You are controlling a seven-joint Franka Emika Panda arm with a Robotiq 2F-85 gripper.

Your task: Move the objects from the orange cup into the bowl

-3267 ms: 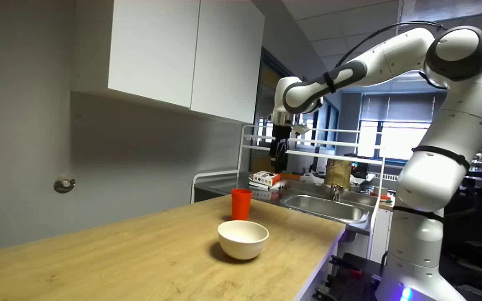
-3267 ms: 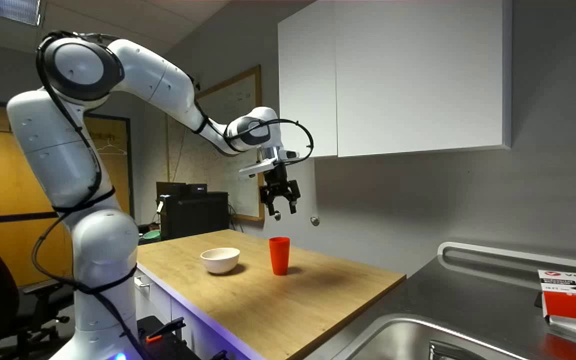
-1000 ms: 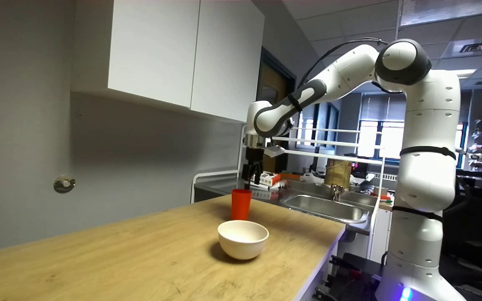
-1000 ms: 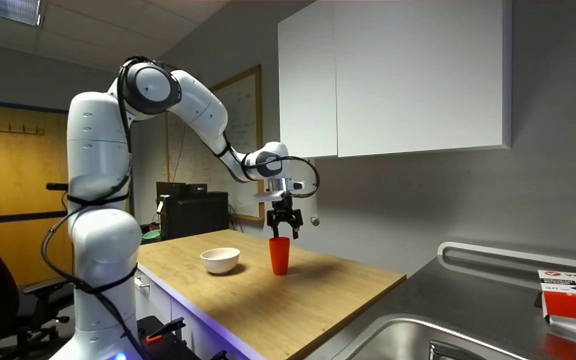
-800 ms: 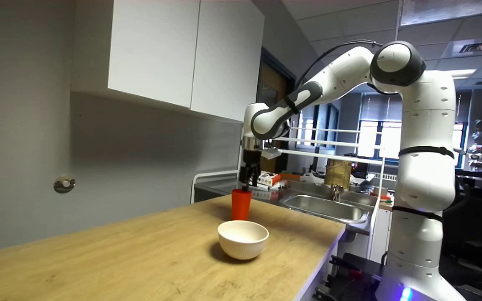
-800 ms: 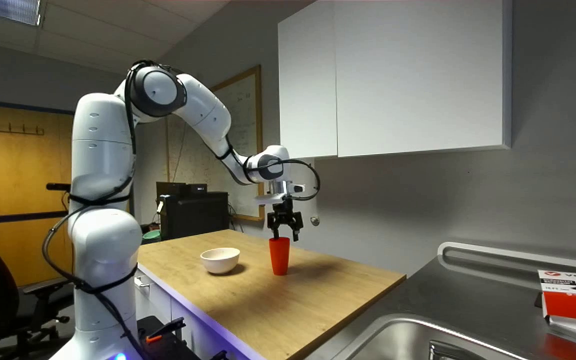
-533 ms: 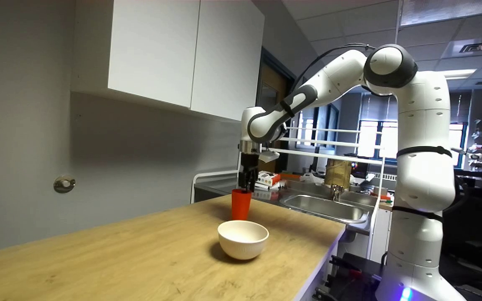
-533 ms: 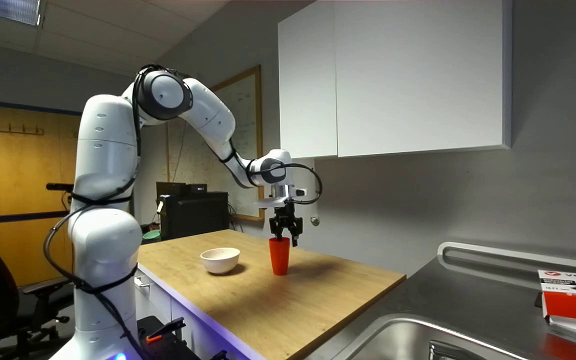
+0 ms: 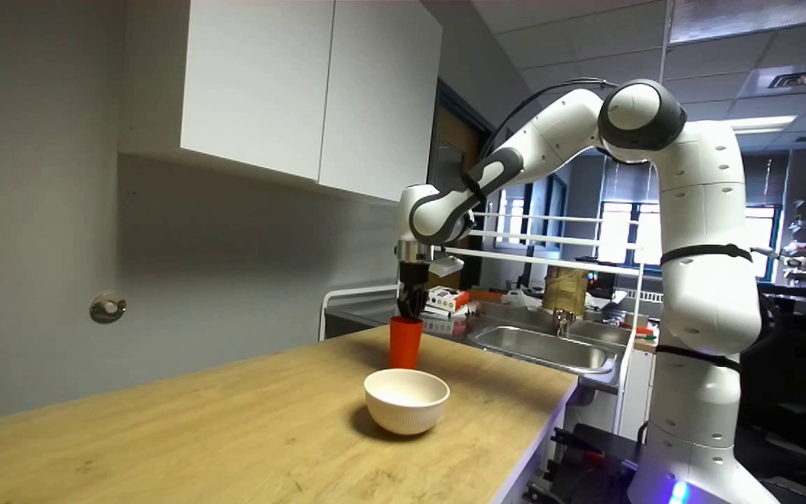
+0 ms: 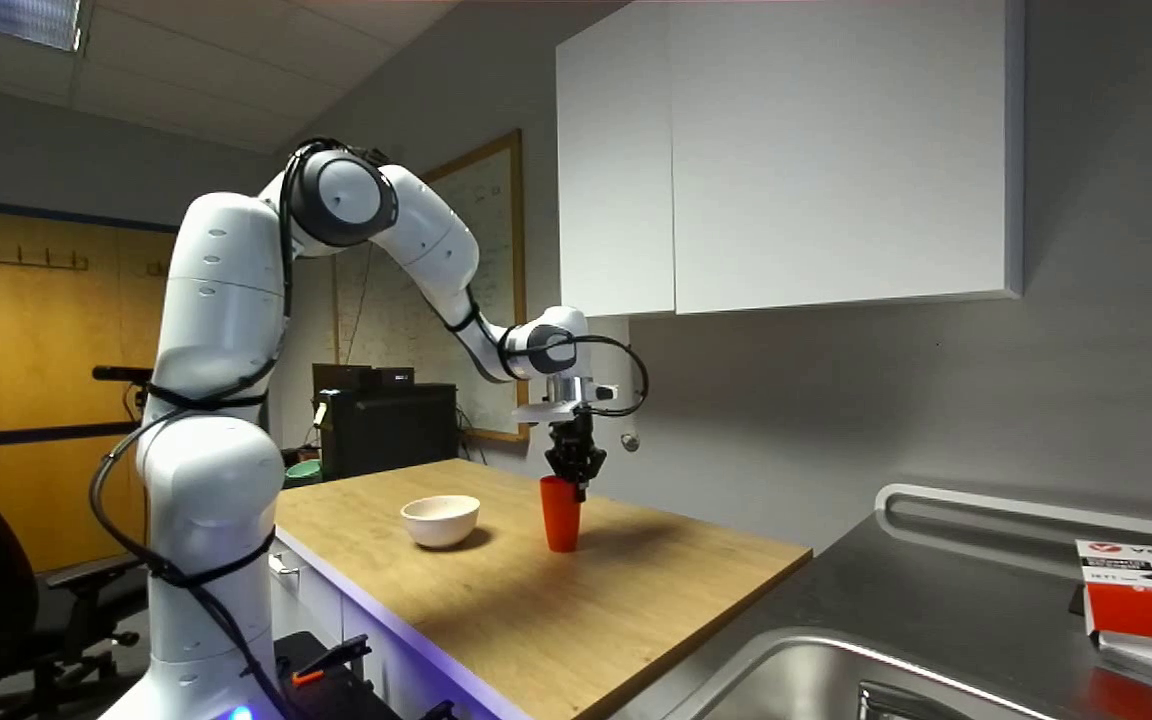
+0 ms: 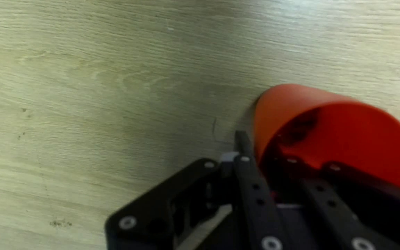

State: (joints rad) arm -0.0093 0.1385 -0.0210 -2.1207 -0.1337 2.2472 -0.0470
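A grey wall and a white cupboard back the wood-grain tabletop I'm working over. The orange cup seems to stand on it, its long axis about upright, directly beneath my end effector. In the wrist view the fingers lie close together astride the cup's side, one inside and one outside, so I judge I have it pinched by the rim. What my next move turns on is the bowl: in an exterior view it sits left of the cup, near but apart, so I'd expect to lift, carry that way and tip over it, minding the one-sided hold. The bowl is wider than the cup, which should help catch the pour. I count one cup, one bowl, one end effector. What may be the objects shows only as a dark patch inside the cup; I can't count those.
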